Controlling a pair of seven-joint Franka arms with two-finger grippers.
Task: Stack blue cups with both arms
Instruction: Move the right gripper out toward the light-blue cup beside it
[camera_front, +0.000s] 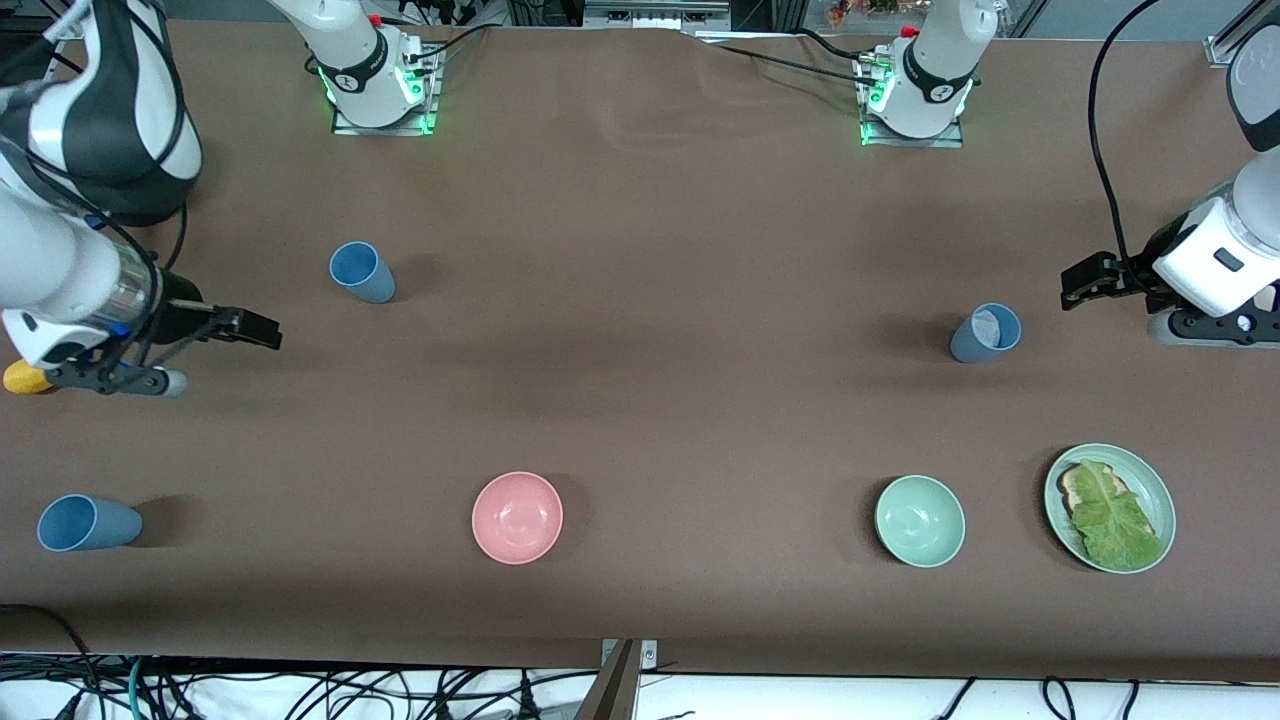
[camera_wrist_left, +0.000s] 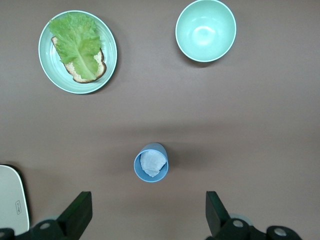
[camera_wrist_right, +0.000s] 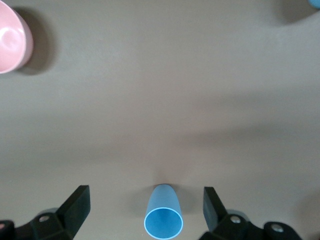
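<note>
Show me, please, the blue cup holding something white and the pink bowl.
blue cup holding something white (camera_wrist_left: 151, 163), left wrist view, on the white stuff inside its mouth.
pink bowl (camera_front: 517, 517), front view, on its inner bottom.

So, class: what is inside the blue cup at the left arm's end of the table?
The blue cup holds something white and crumpled, perhaps tissue. It covers the cup's bottom, so nothing beneath it shows.

Three dusty-blue cups (camera_front: 362, 272) (camera_front: 88, 523) (camera_front: 985, 333) (one holds something white) stand on the brown table (camera_front: 640, 400), with a pink bowl (camera_front: 517, 517), a pale green bowl (camera_front: 920, 521) and a green plate (camera_front: 1110, 508) bearing bright green lettuce (camera_front: 1113, 520).
</note>
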